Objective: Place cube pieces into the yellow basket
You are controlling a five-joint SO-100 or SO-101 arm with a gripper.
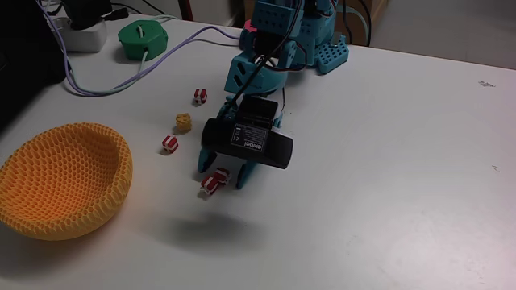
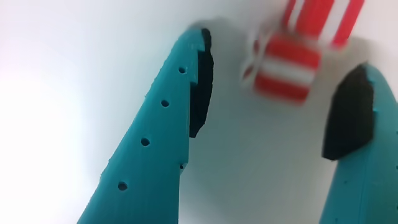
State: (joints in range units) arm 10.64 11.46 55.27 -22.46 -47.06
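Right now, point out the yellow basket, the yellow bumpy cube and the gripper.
yellow basket (image 1: 32, 217), fixed view, on its outer mesh wall near the front.
yellow bumpy cube (image 1: 184, 122), fixed view, on its top face.
gripper (image 2: 273, 118), wrist view, midway between its teal fingertips, jaws apart.

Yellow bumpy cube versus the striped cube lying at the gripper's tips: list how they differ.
The yellow bumpy cube is plain yellow; the striped cube at the gripper is banded red and white. The yellow cube sits away from the arm; the striped one lies by the open gripper. Both are tiny, rest on the table, outside the yellow basket.
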